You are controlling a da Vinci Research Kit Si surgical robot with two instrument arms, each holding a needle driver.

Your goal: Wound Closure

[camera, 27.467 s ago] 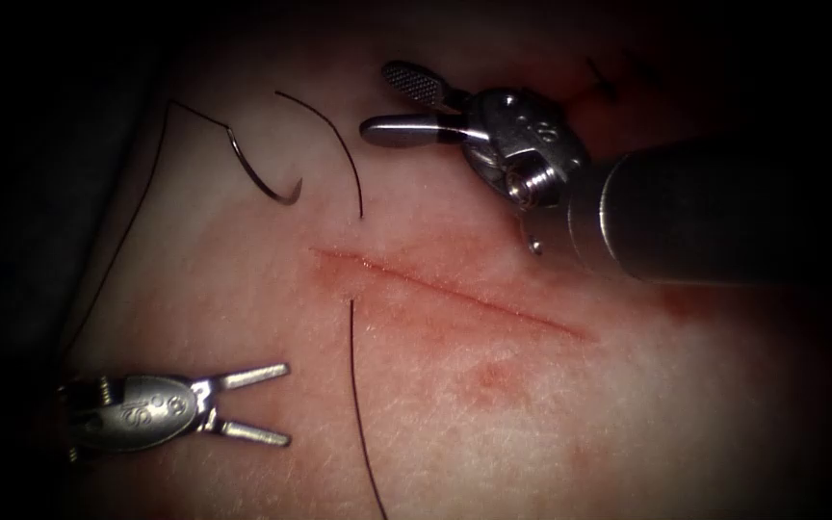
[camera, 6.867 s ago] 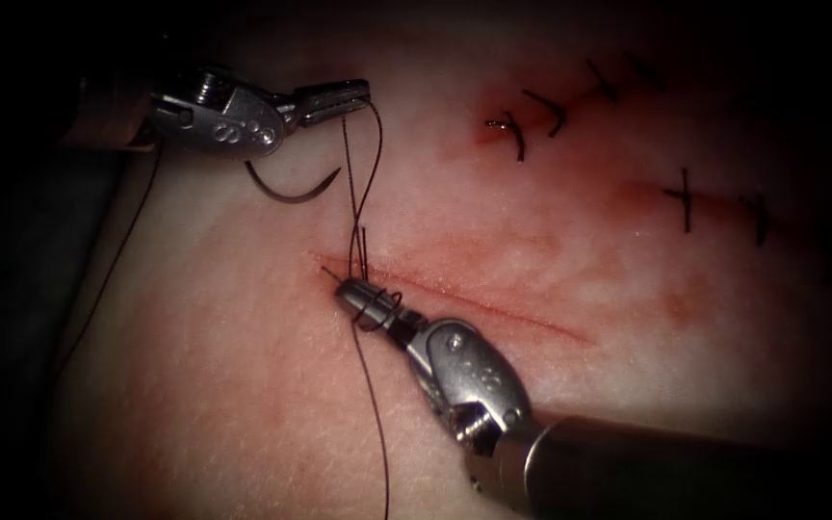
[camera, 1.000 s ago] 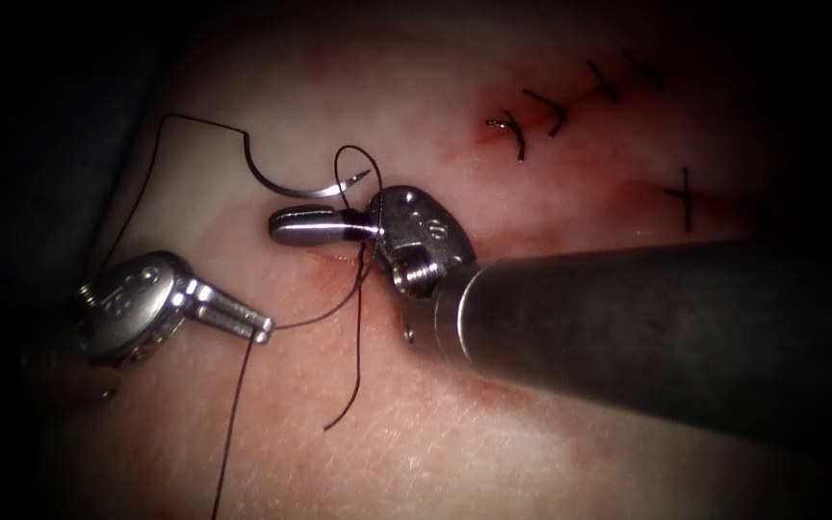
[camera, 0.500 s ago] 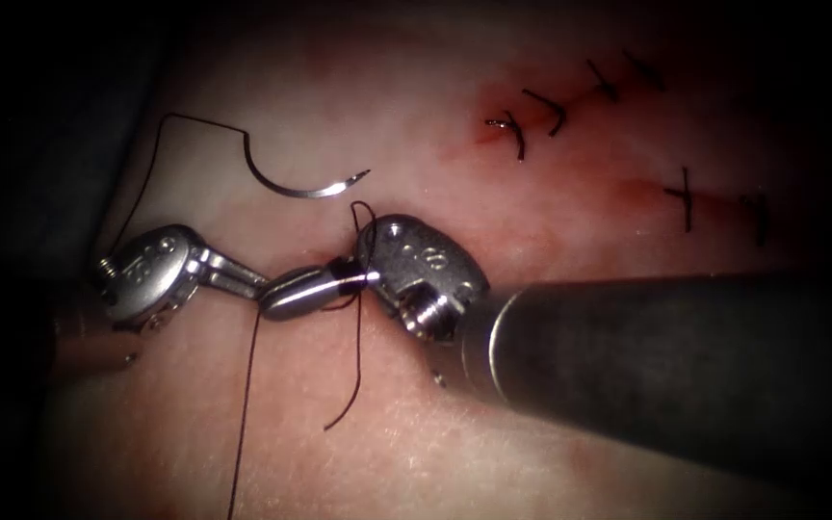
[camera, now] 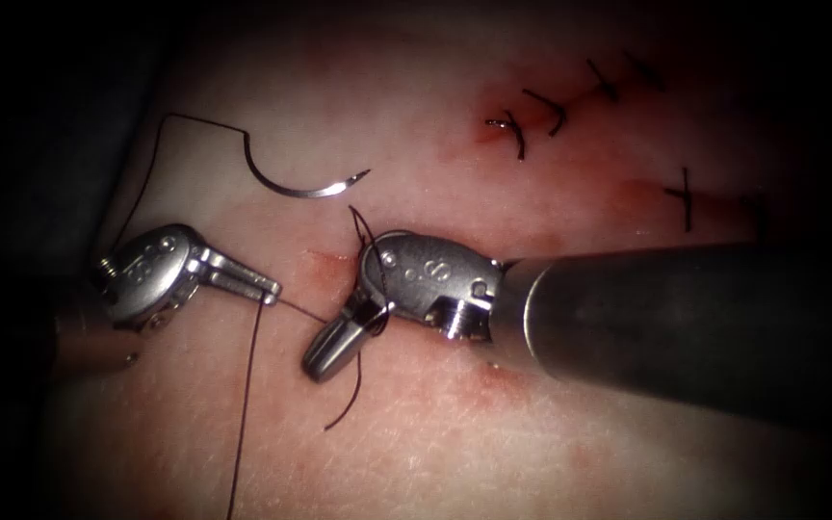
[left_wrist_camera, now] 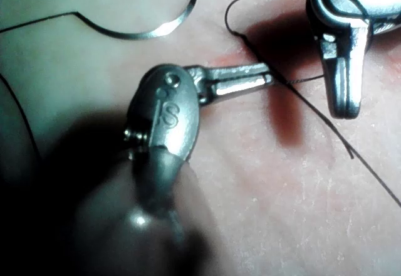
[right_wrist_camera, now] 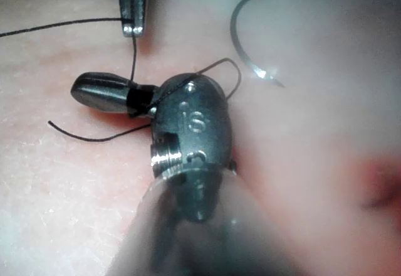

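Observation:
The curved needle (camera: 305, 191) lies free on the tissue (camera: 416, 443), up and left of the cut (camera: 325, 260), not in the tissue and held by no tool. My left tool (camera: 270, 289) is shut on the thread (camera: 247, 385), which runs taut from its tip across to my right tool (camera: 320, 361). The right tool's jaws are shut and point down-left over the cut's left end, with thread looped round their base. A short thread tail (camera: 344, 409) curls below them. The left wrist view shows the needle (left_wrist_camera: 144, 33) and both tools (left_wrist_camera: 266, 78) (left_wrist_camera: 343, 106).
Several finished stitches (camera: 512, 130) sit at the upper right, with another (camera: 686, 197) further right. The right tool's thick shaft (camera: 686, 327) covers most of the cut. Red fluid stains the tissue around the cut. The needle's thread trails off along the tissue's left edge (camera: 142, 183).
The right tool's jaws swung from pointing left above the cut to pointing down-left, keeping the loop. The left tool moved up and right, and its thread is now taut. The needle stayed put.

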